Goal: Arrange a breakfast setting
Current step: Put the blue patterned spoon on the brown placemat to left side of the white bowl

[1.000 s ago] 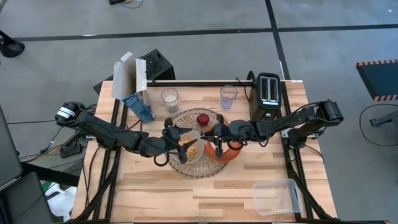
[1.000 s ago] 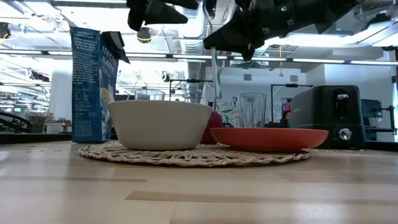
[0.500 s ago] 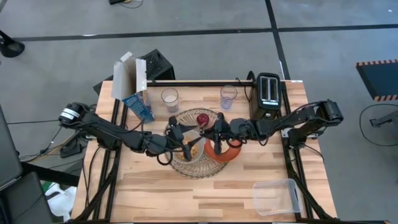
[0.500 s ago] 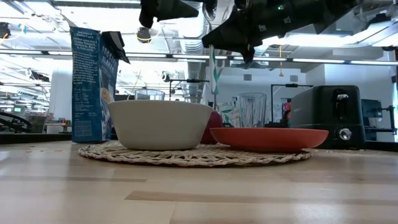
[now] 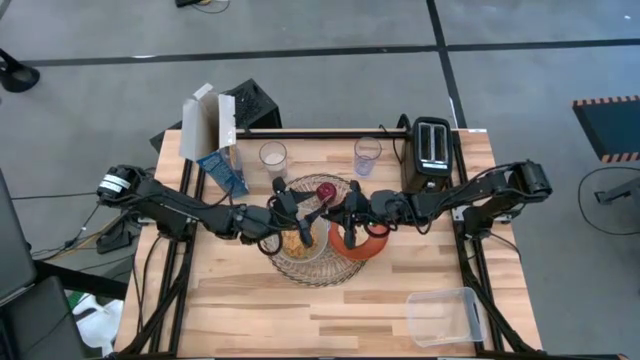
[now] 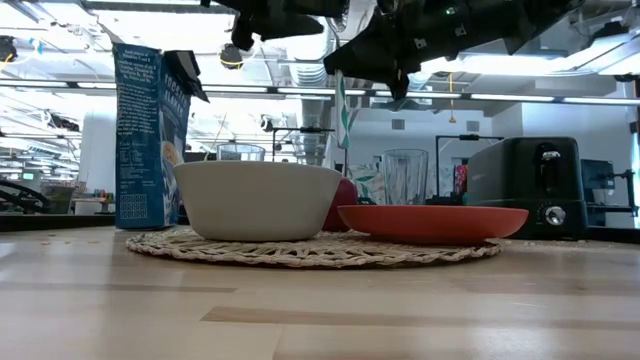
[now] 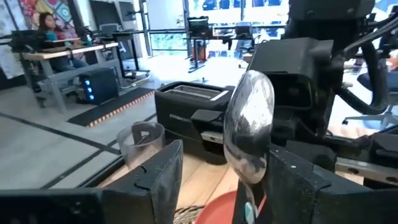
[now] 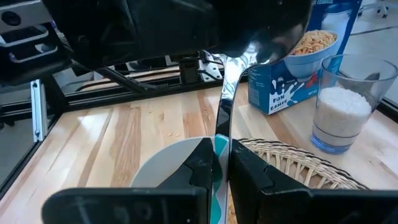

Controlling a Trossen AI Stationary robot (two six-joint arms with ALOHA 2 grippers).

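Your right gripper (image 5: 347, 222) hangs over the middle of the mat (image 5: 290, 268), its fingers (image 8: 199, 163) pressed together on the handle of the spoon (image 8: 225, 102), which stands upright with its bowl end up, above the gap between the bowl (image 6: 258, 199) and the plate (image 6: 432, 218). Your left gripper (image 5: 300, 222) faces it from across the bowl, level with the spoon's head; its fingers (image 7: 163, 177) stand apart on either side of that head (image 7: 250, 134), and you cannot tell from these views whether they touch it. On the mat, the bowl sits on the left arm's side with cereal in it, the plate lies just beside it on the right arm's side, and the apple (image 5: 326, 191) rests behind them, toward the two glasses (image 5: 272, 157). The cereal box (image 6: 142, 136) stands off the mat, behind the bowl, and the toaster (image 5: 431, 146) is at the table's far right corner.
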